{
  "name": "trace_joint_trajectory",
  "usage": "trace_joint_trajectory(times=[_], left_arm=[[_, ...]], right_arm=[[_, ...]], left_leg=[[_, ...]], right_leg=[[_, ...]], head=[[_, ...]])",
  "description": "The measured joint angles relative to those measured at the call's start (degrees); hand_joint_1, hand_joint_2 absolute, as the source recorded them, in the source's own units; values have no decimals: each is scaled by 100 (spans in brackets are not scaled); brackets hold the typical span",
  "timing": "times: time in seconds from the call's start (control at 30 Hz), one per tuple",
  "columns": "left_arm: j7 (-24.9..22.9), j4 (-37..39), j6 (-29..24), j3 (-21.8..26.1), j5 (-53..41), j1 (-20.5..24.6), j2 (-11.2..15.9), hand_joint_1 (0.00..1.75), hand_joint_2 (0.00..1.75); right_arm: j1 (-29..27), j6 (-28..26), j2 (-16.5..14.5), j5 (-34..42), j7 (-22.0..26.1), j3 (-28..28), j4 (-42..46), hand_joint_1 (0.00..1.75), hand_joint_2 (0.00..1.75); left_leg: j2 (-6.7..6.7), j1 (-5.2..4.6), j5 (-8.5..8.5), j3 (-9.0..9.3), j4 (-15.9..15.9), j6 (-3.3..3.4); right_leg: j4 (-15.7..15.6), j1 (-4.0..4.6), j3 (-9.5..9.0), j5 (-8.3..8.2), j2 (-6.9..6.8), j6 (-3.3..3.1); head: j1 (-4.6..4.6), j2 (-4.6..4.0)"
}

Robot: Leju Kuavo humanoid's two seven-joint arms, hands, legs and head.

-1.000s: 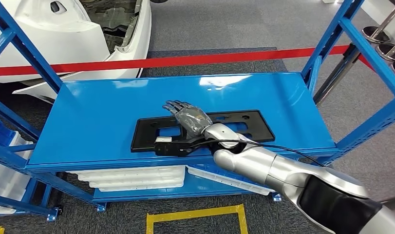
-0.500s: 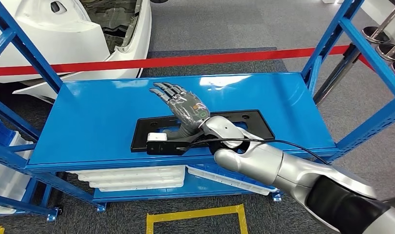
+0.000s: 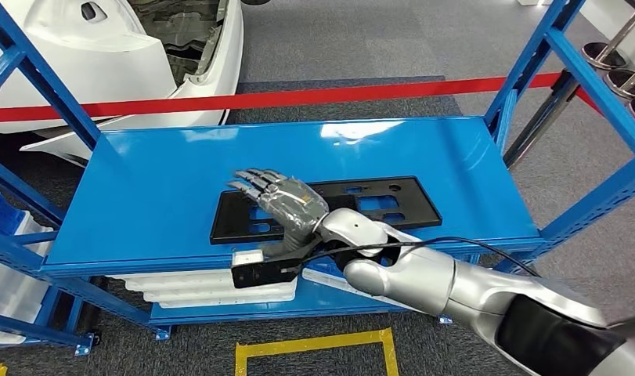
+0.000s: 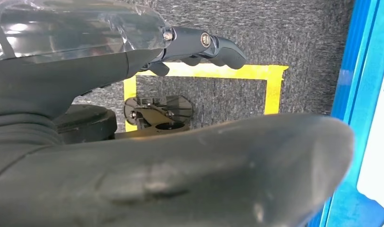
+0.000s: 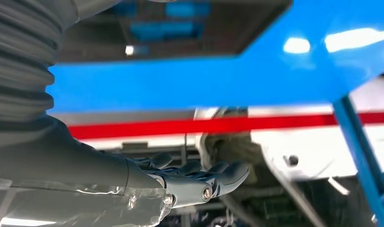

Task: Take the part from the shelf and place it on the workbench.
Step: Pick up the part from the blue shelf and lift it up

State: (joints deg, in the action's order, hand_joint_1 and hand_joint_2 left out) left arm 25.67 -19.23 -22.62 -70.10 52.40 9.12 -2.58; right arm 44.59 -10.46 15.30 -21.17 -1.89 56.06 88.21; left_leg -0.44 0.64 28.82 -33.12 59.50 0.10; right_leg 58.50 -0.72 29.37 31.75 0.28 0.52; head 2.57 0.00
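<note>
Blue shelf [image 3: 157,196], black part [image 3: 361,200] lying flat on it (near front edge)

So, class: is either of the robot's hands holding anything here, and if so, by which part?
Nothing is held. The right hand hovers open above the black part on the shelf; the left hand hangs empty.

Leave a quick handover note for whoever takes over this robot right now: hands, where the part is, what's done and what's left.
Right robot hand: open, fingers spread, hovering over the left end of the black part, holding nothing.
Left robot hand: hanging down over the grey floor by the yellow tape square; holding nothing, as far as can be seen.
Part: lying flat on the blue shelf, near its front edge.
Done: the right robot hand has reached the part.
Left: grip it, lift it off the shelf, carry it to the workbench and set it down.
</note>
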Motion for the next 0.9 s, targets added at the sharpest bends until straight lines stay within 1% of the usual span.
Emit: trace_joint_trajectory(times=[0.13,0.5,0.9], left_arm=[[-21,0,-33,0,40,1,0,0,0],[-13,0,-19,0,-10,18,0,0,0],[-64,0,103,0,-120,53,0,0,0]], right_arm=[[-184,7,1,35,53,89,0,0,175],[-497,28,57,0,-45,143,0,0,175],[-722,240,269,-191,-425,94,0,0,175]], left_leg=[[0,0,0,0,0,0],[1,0,0,2,-1,0],[2,0,0,5,0,0]], right_leg=[[0,0,0,0,0,-1],[0,-1,0,0,1,-1],[0,-1,0,0,1,-1]], head=[[1,0],[0,0],[-1,0]])
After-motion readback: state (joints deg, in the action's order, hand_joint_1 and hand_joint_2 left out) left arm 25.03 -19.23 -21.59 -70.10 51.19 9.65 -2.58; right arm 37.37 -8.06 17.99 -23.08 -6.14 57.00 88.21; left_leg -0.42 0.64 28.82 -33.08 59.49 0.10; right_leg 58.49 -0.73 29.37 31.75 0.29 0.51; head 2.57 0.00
